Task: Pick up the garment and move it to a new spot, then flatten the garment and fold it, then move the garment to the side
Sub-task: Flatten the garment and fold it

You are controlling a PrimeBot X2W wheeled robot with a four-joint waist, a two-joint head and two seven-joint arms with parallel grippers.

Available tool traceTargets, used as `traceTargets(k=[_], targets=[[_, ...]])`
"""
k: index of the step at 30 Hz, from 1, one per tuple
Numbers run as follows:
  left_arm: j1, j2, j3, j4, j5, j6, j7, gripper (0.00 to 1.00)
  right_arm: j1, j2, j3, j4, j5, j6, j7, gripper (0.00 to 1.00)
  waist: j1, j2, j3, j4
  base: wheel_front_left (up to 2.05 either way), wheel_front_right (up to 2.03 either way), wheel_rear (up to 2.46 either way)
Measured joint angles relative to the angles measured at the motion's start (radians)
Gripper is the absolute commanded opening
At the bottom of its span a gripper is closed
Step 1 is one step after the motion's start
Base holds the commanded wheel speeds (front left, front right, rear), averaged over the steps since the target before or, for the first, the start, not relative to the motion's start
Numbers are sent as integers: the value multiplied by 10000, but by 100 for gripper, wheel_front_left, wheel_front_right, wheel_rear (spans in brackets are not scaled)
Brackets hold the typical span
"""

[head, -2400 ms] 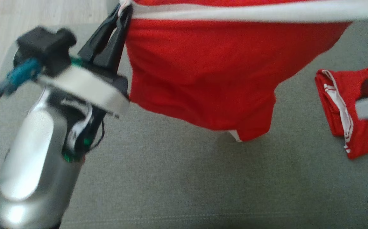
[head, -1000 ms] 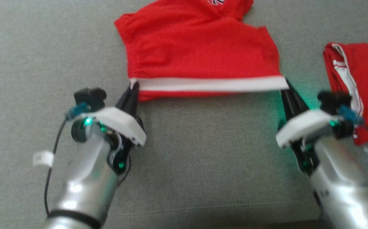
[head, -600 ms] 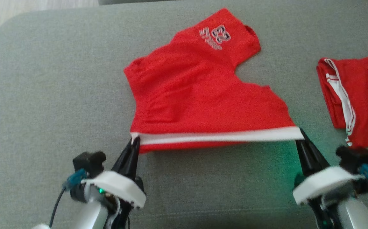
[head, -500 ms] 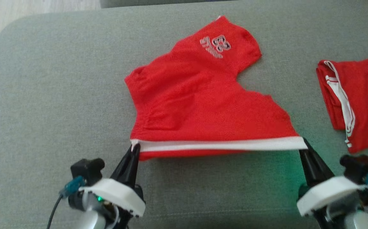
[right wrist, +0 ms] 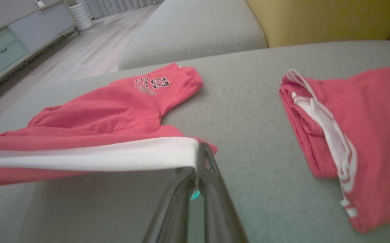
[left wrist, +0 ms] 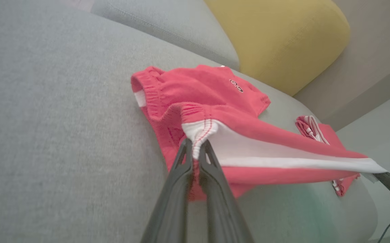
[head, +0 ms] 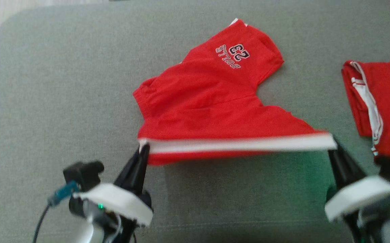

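Observation:
The garment (head: 212, 104) is a pair of red shorts with a white stripe and a "23" print, spread on the grey sofa cushion (head: 46, 101). Its near edge is lifted and stretched taut between my two grippers. My left gripper (head: 143, 148) is shut on the left corner of the white stripe, seen up close in the left wrist view (left wrist: 196, 145). At the right corner, my right gripper (head: 333, 145) is shut on the stripe's other end (right wrist: 198, 158). The far leg with the print (right wrist: 151, 84) rests flat on the cushion.
A second red garment (head: 380, 101) with white trim lies folded at the right of the cushion (right wrist: 350, 135). A yellow pillow (left wrist: 279, 37) sits behind the sofa seat. Wooden floor and a pale cabinet (right wrist: 23, 30) lie beyond the cushion's left end.
The garment came down from hanging in the air onto the cushion. Both grippers lowered its near edge toward the cushion, keeping the stripe stretched.

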Motion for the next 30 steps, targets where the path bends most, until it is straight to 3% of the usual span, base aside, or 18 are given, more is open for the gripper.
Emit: traceTargets(k=[7, 15, 20, 26, 27, 28, 29, 30], targets=[[-2044, -483, 324, 629, -428, -387, -339, 0, -2921, -717, 92, 1283, 130, 0, 127, 0, 0, 0, 754, 205, 0, 0, 0], [-4680, -1089, 301, 2832, -1342, -986, -349, 0, -6747, -1942, 1108, 4138, 571, 0, 334, 0, 3, 0, 1832, 774, 0, 0, 0], [-5938, -1239, 130, 4272, -1793, -1210, -642, 0, -8568, -2263, 2015, 5889, 869, 0, 173, 0, 3, -1, 2327, 1168, 0, 0, 0], [-6847, -1310, -765, 5559, -2545, -1411, -1037, 1, -9950, -2406, 2947, 7802, 1237, 0, -366, 0, 3, -1, 2690, 1524, 0, 0, 0], [-6957, -1317, -968, 5716, -2698, -1425, -1116, 41, -10132, -2445, 3087, 8092, 1287, 0, -481, 0, 3, -1, 2724, 1566, 0, 0, 0], [-7053, -1319, -1147, 5841, -2861, -1427, -1177, 88, -10303, -2464, 3229, 8339, 1373, 0, -596, 0, 3, -1, 2753, 1601, 0, 0, 0], [-7149, -1321, -1340, 5977, -2964, -1425, -1292, 100, -10440, -2485, 3354, 8542, 1453, 0, -794, 21, 2, -1, 2774, 1632, 0, 0, 0], [-7217, -1325, -1471, 6061, -3062, -1425, -1415, 100, -10564, -2487, 3475, 8734, 1501, 0, -997, 47, 2, -1, 2786, 1658, 0, 0, 0]])
